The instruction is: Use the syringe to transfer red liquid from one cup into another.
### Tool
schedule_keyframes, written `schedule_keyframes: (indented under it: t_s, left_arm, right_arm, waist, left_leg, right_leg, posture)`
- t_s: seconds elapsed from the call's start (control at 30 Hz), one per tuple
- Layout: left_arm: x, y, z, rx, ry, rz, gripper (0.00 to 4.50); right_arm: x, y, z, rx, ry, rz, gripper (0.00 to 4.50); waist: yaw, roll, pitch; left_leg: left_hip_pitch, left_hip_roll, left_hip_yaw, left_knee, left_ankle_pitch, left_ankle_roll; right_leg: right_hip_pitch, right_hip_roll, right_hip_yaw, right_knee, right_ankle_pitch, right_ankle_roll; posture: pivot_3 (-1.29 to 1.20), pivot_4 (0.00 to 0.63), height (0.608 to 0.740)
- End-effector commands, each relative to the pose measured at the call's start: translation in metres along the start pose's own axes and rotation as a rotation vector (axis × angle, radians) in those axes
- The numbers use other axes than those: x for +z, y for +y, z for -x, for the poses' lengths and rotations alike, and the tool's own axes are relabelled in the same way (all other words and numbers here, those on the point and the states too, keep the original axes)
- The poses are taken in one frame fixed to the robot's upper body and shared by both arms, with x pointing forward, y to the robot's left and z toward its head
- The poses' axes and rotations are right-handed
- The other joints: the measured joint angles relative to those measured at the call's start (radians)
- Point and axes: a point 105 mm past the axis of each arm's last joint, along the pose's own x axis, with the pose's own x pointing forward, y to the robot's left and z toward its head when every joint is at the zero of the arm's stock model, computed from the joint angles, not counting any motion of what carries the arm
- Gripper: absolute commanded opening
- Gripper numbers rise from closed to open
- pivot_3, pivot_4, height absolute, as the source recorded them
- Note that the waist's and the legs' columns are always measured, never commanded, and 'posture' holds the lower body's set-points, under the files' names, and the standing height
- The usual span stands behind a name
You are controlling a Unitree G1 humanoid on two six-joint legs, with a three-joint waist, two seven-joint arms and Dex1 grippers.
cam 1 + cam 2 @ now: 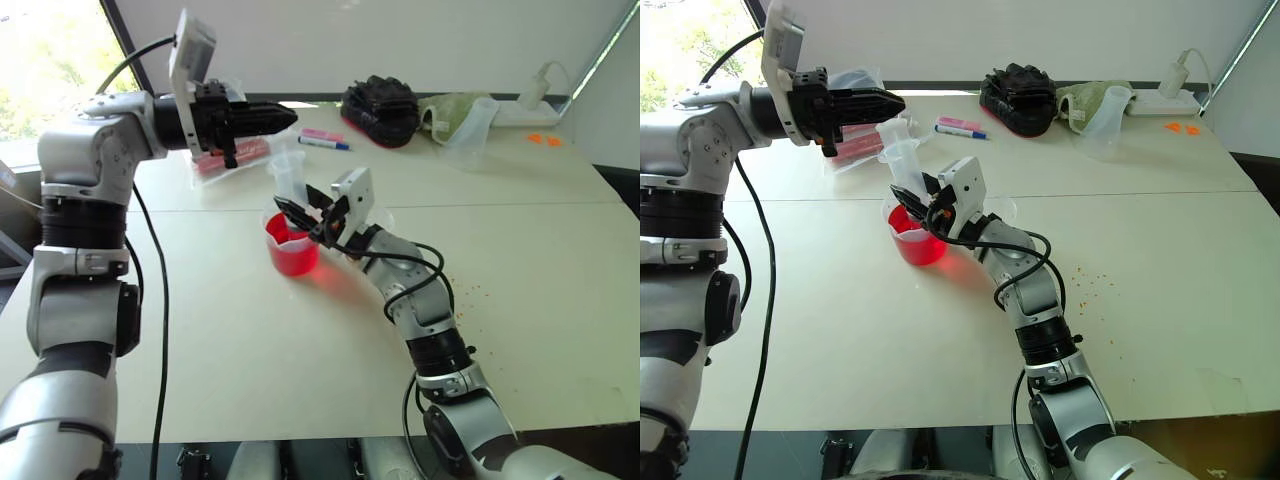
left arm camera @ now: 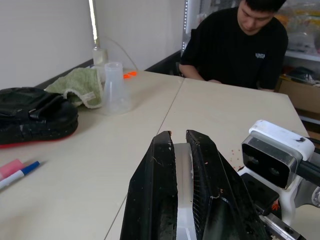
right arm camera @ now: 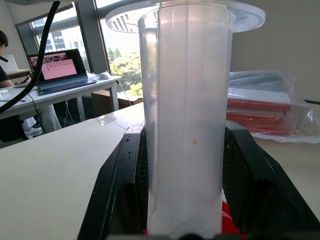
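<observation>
The syringe point(image 1: 288, 178) stands tilted with its lower end in the spouted beaker point(image 1: 272, 236), which holds red liquid point(image 1: 293, 260). My right gripper point(image 1: 305, 214) is shut on the clear barrel point(image 3: 184, 100) just above the beaker's rim. My left gripper point(image 1: 284, 118) points level over the syringe's top and is shut, with a pale strip, apparently the plunger point(image 2: 183, 165), between its fingers point(image 2: 160, 170). No red liquid shows in the barrel. A clear rim, probably the smaller cup point(image 1: 1004, 209), peeks out behind my right wrist and is mostly hidden.
Pink and blue markers point(image 1: 322, 138), a black pad point(image 1: 380, 108), a green cloth point(image 1: 445, 106) and a cloudy jug point(image 1: 470, 130) lie at the table's far side. A plastic bag with red items point(image 1: 222, 160) sits behind the syringe. A person point(image 2: 240, 45) sits at the table's end.
</observation>
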Motion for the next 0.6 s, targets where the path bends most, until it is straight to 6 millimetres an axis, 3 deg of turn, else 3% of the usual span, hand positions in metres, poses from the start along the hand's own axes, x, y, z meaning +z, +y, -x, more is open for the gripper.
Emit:
schedule_keyframes:
  t_s: [0.03, 0.6]
  left_arm:
    - [0.047, 0.003, 0.013, 0.089, -0.115, -0.158, 0.06]
    - [0.041, 0.0, 0.013, 0.079, -0.105, -0.136, 0.06]
  right_arm:
    - [-0.001, 0.026, -0.005, 0.109, -0.001, 0.006, 1.38]
    - [0.014, 0.02, -0.012, 0.063, -0.085, 0.03, 1.38]
  waist:
    - [0.0, 0.0, 0.0]
    - [0.0, 0.0, 0.0]
  left_leg:
    - [0.0, 0.0, 0.0, 0.0, 0.0, 0.0]
    - [0.0, 0.0, 0.0, 0.0, 0.0, 0.0]
  right_leg:
    - [0.0, 0.0, 0.0, 0.0, 0.0, 0.0]
    - [0.0, 0.0, 0.0, 0.0, 0.0, 0.0]
  posture:
    - [0.0, 0.15, 0.711]
    - [0.0, 0.15, 0.711]
